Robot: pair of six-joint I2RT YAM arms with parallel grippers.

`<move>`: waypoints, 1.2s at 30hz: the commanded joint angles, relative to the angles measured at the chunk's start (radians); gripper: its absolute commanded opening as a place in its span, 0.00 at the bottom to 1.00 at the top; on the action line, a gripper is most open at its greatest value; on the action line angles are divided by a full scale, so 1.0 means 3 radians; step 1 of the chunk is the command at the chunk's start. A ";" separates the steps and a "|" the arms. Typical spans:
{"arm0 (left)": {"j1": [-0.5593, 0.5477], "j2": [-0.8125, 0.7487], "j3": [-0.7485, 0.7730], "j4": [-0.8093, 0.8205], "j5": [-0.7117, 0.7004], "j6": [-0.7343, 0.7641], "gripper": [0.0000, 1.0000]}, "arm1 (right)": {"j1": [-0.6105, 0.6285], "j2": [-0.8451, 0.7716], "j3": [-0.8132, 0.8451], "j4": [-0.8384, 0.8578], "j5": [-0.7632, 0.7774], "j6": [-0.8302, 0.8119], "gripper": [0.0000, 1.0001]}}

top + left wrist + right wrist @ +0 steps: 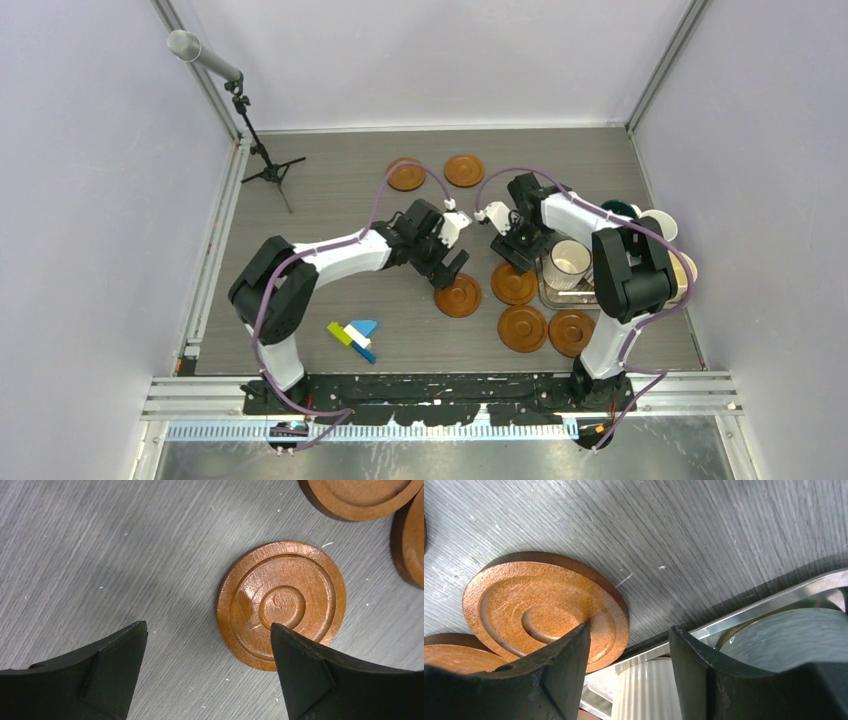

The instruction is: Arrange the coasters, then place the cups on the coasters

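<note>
Flanking right end effector (630,628): coaster (544,605), tray (774,596) | coloured blocks (355,338) well apart

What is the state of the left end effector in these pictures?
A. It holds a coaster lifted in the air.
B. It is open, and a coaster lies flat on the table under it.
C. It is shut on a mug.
B: the left end effector has its jaws wide apart with nothing between them, and the coaster rests flat on the table.
</note>
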 commanded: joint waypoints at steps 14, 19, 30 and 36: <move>-0.0537 0.0365 0.0271 -0.0144 -0.0853 0.0529 0.82 | -0.0004 0.0022 -0.0140 0.0206 -0.0013 0.0172 0.58; -0.0506 0.0341 0.0218 -0.0185 -0.0877 0.0552 0.71 | 0.0004 0.0016 -0.0178 0.0215 -0.0068 0.0210 0.58; -0.0095 0.0340 0.0197 -0.0310 -0.0636 0.0452 0.55 | 0.0137 -0.0008 -0.0256 0.0169 -0.0179 0.0182 0.59; -0.0052 0.0324 0.0171 -0.0325 -0.0587 0.0439 0.52 | 0.0139 -0.0007 -0.0247 0.0114 -0.0235 0.0173 0.60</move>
